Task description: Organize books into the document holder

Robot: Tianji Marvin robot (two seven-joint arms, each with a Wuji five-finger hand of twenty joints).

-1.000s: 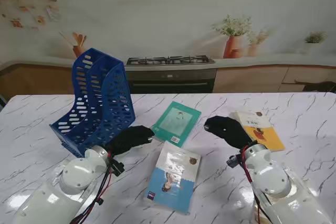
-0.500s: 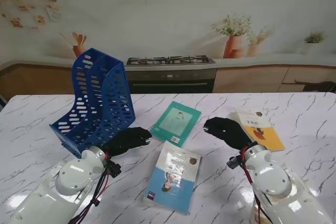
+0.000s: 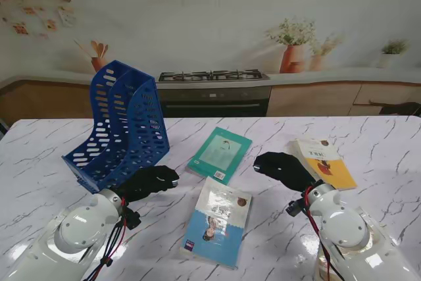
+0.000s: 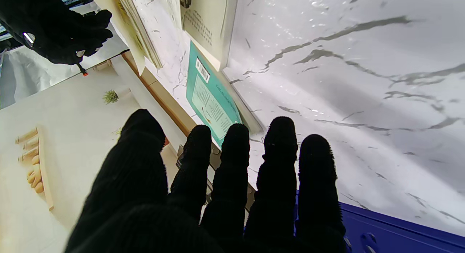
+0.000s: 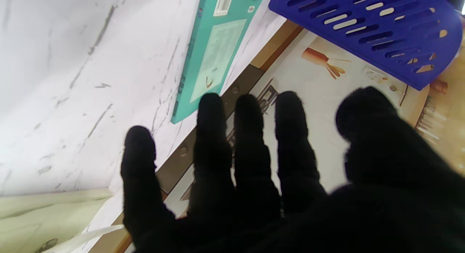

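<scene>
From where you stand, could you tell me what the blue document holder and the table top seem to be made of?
The blue document holder looks like moulded plastic: uniform colour, slotted walls. The table top looks like polished marble or a marble-look laminate: white with grey veins and glossy reflections; which one, I cannot tell.

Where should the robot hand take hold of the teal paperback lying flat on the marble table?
Probably the teal paperback's long right edge, with the right robot hand coming from that side. It lies flat, so fingers must get under an edge, and that one faces bare marble table.

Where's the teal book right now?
In the stand view the teal book lies flat mid-table, between the blue document holder on its left and the right hand.
</scene>
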